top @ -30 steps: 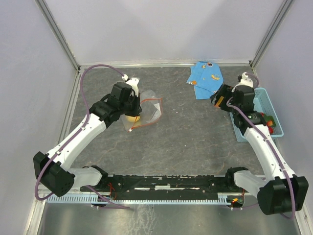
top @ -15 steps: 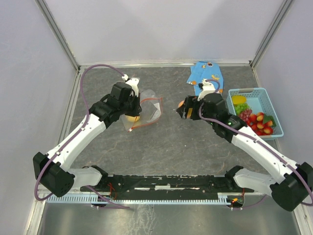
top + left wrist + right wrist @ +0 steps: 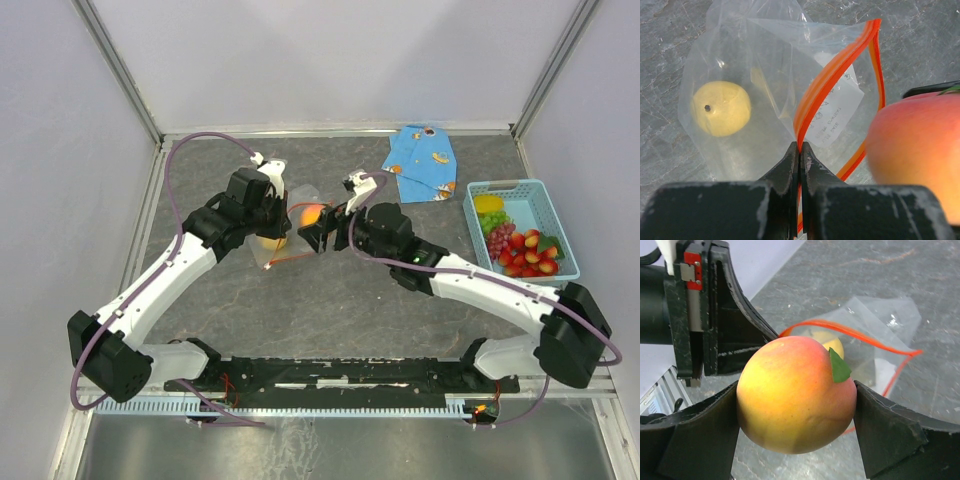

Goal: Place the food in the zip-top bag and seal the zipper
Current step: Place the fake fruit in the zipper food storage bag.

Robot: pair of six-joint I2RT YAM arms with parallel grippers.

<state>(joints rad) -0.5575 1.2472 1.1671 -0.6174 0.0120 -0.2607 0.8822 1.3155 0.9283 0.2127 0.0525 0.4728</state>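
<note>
The left claw (image 3: 800, 150) is clenched on the zipper (image 3: 832, 75) of the one zip-top bag (image 3: 740, 55), whose mouth gapes open. One apple (image 3: 721, 108) lies inside. The right claw (image 3: 322, 232) grasps one peach (image 3: 792, 395) just at that mouth. On the surface (image 3: 380, 300), one basket (image 3: 520, 185) holds one lemon (image 3: 489, 204), grapes (image 3: 496, 232) and strawberries (image 3: 525, 255) (too small to count).

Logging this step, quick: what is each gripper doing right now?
Left gripper: shut on the zipper of the zip-top bag.
Right gripper: holding the peach.
</note>
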